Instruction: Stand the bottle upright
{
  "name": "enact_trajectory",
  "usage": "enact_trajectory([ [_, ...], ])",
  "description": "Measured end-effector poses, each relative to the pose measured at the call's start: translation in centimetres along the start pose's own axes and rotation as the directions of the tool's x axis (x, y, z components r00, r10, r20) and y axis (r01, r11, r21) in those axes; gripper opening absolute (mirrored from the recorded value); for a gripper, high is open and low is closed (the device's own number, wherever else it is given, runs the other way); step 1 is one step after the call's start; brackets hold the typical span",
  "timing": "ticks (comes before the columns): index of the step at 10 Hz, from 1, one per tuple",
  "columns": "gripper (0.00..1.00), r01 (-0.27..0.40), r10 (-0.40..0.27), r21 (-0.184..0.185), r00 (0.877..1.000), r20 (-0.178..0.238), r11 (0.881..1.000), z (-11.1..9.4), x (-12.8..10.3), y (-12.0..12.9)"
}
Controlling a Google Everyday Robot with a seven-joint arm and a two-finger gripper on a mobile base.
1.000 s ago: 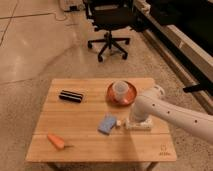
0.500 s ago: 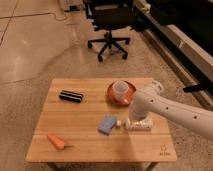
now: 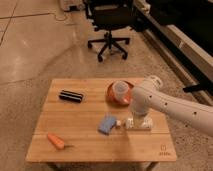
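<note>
Camera view shows one claw (image 3: 136, 117) at one apparently lying bottle (image 3: 145, 125); its grip I cannot tell.

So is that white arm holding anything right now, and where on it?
Can't tell. The gripper is down over the middle of the pale plastic bottle lying on the wooden table, but an actual grip isn't visible.

White gripper (image 3: 136, 119) at the tan wooden table's (image 3: 75, 120) four o'clock, at a white bottle (image 3: 146, 124); blue sponge (image 3: 106, 125), orange carrot (image 3: 56, 141), black case (image 3: 71, 96), red plate (image 3: 110, 96).
</note>
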Motion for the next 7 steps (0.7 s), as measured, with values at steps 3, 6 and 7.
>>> enact_trajectory([
  [3,0.80,-0.013,0.013,-0.004,1.000,0.008,1.000,2.6,0.5,-0.3],
  [6,0.80,-0.019,0.019,-0.030,1.000,0.013,0.999,5.2,1.0,-0.9],
  [7,0.79,-0.020,0.021,-0.044,1.000,0.008,0.999,6.0,1.1,-1.1],
])
